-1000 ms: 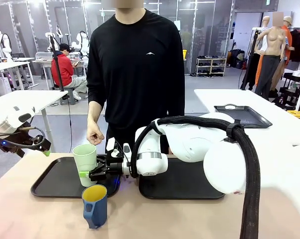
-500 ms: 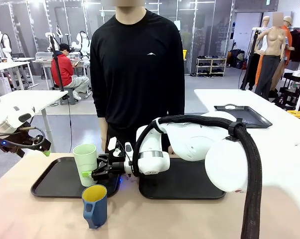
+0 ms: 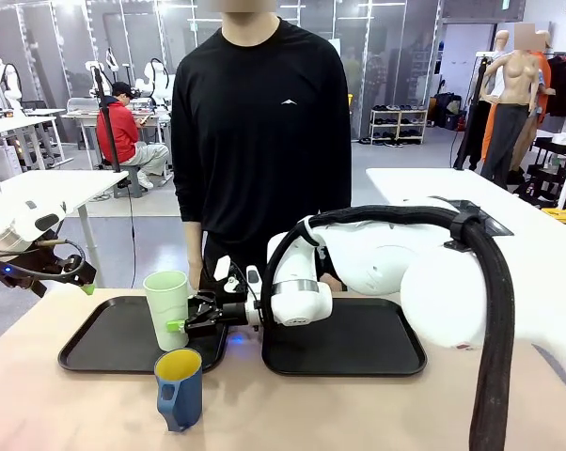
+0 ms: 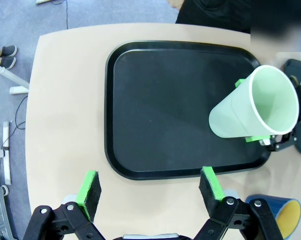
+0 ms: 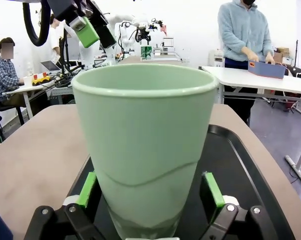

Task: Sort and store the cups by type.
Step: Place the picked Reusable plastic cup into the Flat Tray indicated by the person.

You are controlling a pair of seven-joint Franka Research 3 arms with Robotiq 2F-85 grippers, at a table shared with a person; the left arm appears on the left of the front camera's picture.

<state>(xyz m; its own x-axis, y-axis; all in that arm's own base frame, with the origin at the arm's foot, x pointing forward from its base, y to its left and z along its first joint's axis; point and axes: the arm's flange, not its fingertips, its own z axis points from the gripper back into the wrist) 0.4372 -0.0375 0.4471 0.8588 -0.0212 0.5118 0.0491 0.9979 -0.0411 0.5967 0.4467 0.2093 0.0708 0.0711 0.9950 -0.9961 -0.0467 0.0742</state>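
A tall mint-green tumbler (image 3: 167, 308) stands at the right end of the left black tray (image 3: 100, 346), leaning slightly. My right gripper (image 3: 185, 324) reaches across from the right and is open around its lower part. In the right wrist view, green pads (image 5: 88, 188) stand at both sides of the tumbler (image 5: 143, 150). The dark blue mug (image 3: 179, 387) with a yellow inside sits on the bare table in front of that tray. My left gripper (image 4: 150, 187) hangs open and holds nothing above the table beside the tray (image 4: 165, 110), well away from the tumbler (image 4: 250, 112) and the mug (image 4: 274, 220).
A second black tray (image 3: 349, 349) lies to the right, partly under my right arm. A person (image 3: 264, 141) in black stands at the far side of the table, just behind the trays. In the front view my left gripper (image 3: 81, 280) sits off the table's left edge.
My right gripper and the tumbler have shifted a little to the right on the tray. The person's hand beside the tumbler has dropped away. The left arm and the mug stayed put.
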